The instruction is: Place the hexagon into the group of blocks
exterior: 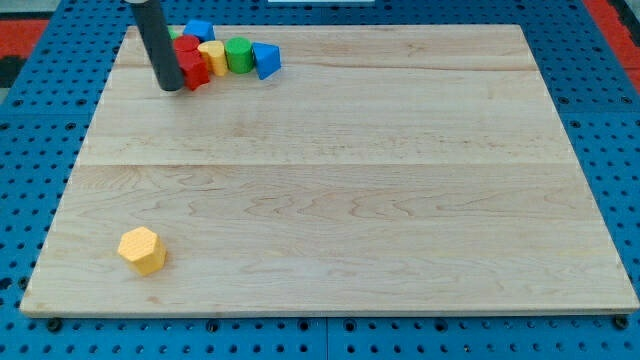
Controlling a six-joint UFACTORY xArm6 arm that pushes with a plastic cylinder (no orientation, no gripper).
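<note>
A pale wooden counter [330,180] lay on a blue perforated base, mostly bare. The arm carried no jaws, only a dark rod; my tip [171,88] stood at the view's top left, touching or just beside the red block [191,66] at the edge of the group: yellow cylinder [211,56], green cylinder [238,55], two blue blocks [266,60]. The yellow hexagon [142,250] sat alone near the view's bottom left, well apart, almost straight below my tip. Pushing it home likely meant getting beneath it first.
</note>
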